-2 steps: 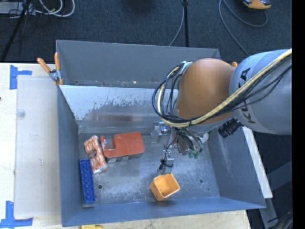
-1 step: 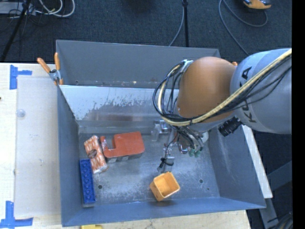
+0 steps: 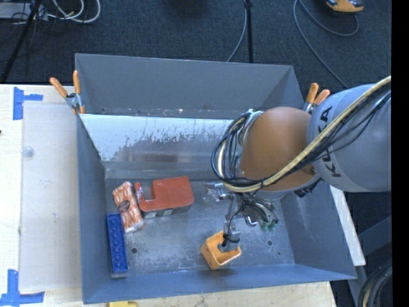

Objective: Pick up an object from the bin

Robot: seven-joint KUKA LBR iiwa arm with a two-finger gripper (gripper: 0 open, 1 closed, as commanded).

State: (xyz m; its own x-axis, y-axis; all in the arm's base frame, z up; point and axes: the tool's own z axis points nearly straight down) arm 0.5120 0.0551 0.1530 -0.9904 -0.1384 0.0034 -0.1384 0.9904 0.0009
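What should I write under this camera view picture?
Robot gripper low over a small yellow block in the bin, blue brick and red block to its left.

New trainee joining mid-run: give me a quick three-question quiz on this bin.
1. Fill in: the blue brick lies by the bin's ____ wall, as the camera sees it.
2. What lies right under the gripper? A) red block B) yellow piece C) packet
3. True or false: the gripper is over the blue brick.
Key: 1 left; 2 B; 3 false.
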